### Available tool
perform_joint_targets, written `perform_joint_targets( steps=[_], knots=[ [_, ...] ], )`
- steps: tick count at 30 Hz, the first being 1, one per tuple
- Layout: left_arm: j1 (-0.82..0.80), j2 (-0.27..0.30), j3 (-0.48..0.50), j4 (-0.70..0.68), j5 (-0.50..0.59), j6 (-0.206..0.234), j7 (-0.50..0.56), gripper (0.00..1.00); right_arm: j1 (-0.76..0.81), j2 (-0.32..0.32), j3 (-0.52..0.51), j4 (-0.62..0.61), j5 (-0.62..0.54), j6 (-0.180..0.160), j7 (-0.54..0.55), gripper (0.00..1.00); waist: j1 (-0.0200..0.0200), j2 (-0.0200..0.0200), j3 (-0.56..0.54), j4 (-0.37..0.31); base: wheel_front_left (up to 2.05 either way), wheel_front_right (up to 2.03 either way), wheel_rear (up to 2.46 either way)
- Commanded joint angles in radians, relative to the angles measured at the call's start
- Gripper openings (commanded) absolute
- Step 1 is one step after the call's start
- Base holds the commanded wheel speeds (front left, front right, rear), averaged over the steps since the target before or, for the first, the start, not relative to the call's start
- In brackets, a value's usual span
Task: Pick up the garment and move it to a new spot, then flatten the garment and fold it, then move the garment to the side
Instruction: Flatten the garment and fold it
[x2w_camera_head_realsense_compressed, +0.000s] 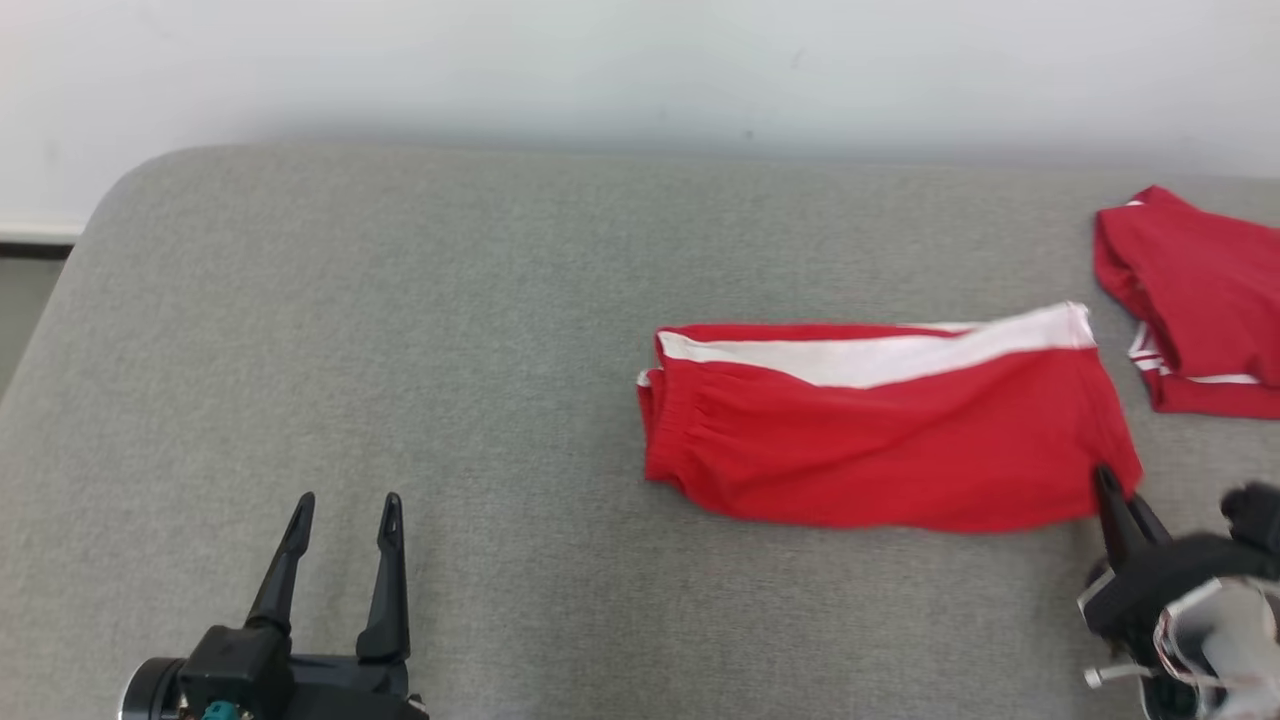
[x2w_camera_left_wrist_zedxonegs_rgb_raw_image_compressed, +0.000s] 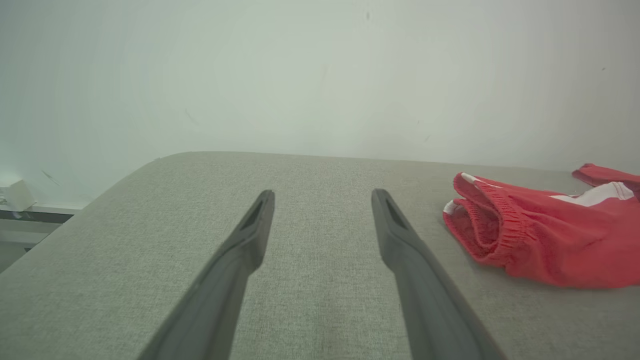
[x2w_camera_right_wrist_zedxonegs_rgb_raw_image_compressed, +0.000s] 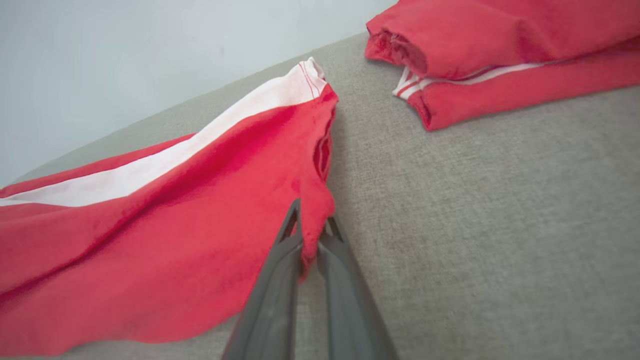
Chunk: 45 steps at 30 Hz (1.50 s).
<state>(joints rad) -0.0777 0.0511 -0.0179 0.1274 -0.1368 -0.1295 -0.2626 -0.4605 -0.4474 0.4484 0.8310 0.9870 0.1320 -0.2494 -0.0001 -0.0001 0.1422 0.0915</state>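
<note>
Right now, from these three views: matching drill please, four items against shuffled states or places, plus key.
Items:
1 left gripper
2 right gripper
3 striped shorts
4 second red garment

States or places:
A at the head view's right edge, untouched
B open above the grey surface
C shut on a corner of red cloth
D lying mid-surface, one corner pinched

Pairs: 1-B, 2-C, 3-D, 4-A

Grey fabric-covered surface (x2w_camera_head_realsense_compressed: 400, 300), perhaps a mattress, with red white-striped shorts (x2w_camera_head_realsense_compressed: 880, 430) and another red garment (x2w_camera_head_realsense_compressed: 1200, 300) nearby.
</note>
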Motion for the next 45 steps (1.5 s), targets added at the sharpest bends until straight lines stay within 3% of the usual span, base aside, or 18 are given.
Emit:
perform_joint_targets(
  steps=[1,11,20,27,36,45],
  knots=[
    [0.021,-0.001,0.006,-0.001,0.01,0.0,-0.003,1.0,0.038,-0.015,-0.011,-0.015,0.008,-0.003,-0.008,0.0,0.0001,0.0001,-0.021,-0.024,0.0,0.0,0.0],
    [0.067,0.012,0.054,-0.009,0.022,0.001,-0.003,1.0,0.253,-0.048,-0.14,-0.131,0.007,-0.003,-0.016,0.0,0.0001,0.0001,-0.066,-0.051,0.0,0.0,0.0],
    [0.099,0.008,0.078,-0.021,0.034,0.001,-0.003,1.0,0.287,-0.03,-0.211,-0.201,-0.09,-0.003,-0.016,0.0,0.0001,0.0001,-0.085,-0.064,0.0,0.0,0.0],
    [0.094,0.006,0.078,-0.015,0.035,0.001,-0.003,1.0,0.259,0.024,-0.215,-0.337,-0.213,-0.003,0.003,0.0,0.0001,0.0001,-0.095,-0.065,0.0,0.0,0.0],
    [0.081,0.004,0.067,-0.017,0.036,0.001,-0.003,1.0,0.253,0.135,-0.166,-0.53,-0.348,-0.003,0.119,0.0,0.0001,0.0001,-0.096,-0.036,0.0,0.0,0.0],
    [0.054,0.002,0.059,-0.011,0.025,0.001,-0.003,1.0,0.244,0.195,-0.091,-0.565,-0.415,-0.003,0.196,0.0,0.0001,0.0001,-0.073,0.01,0.0,0.0,0.0]
  ],
)
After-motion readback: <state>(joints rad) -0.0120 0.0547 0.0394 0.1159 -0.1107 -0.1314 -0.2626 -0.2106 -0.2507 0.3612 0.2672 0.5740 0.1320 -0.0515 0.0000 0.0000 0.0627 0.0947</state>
